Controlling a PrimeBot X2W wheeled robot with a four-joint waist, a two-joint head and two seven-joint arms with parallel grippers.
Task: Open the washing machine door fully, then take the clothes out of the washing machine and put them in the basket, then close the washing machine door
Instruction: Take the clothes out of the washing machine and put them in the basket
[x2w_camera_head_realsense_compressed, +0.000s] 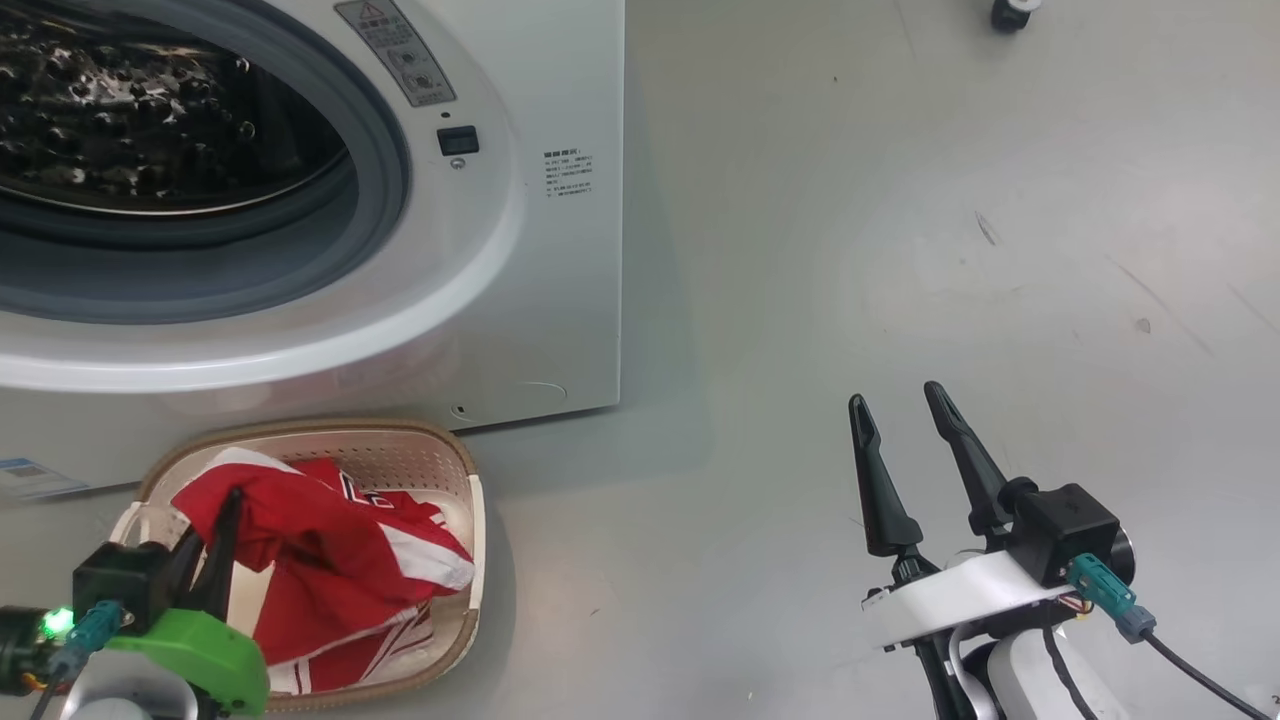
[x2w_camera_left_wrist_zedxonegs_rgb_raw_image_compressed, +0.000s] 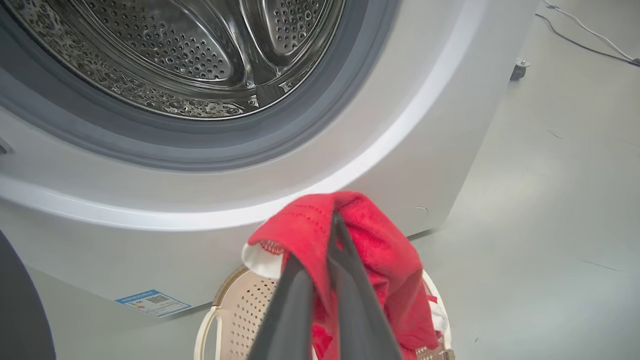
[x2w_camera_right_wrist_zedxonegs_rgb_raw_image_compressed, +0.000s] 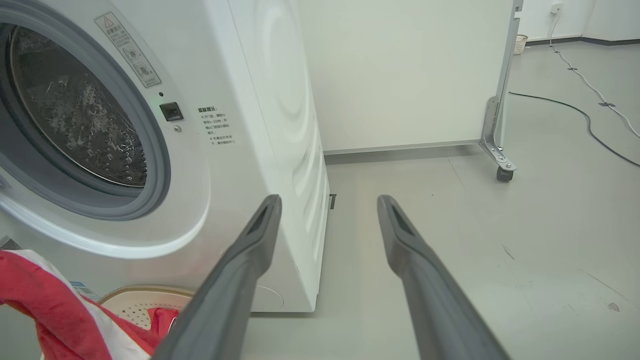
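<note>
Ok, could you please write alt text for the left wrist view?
The left gripper, shut on a red garment, holds it over a cream basket on the grey floor. Behind stands a white washing machine, its steel drum open to view.

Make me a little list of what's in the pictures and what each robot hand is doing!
washer: white, round opening uncovered
drum: shiny steel, no clothes in the part that shows
basket: cream, on the floor in front of the washer
clothes: red with white stripes, mostly in the basket
left gripper: shut on the clothes, above the basket
right gripper: open, holding nothing, over the floor
</note>
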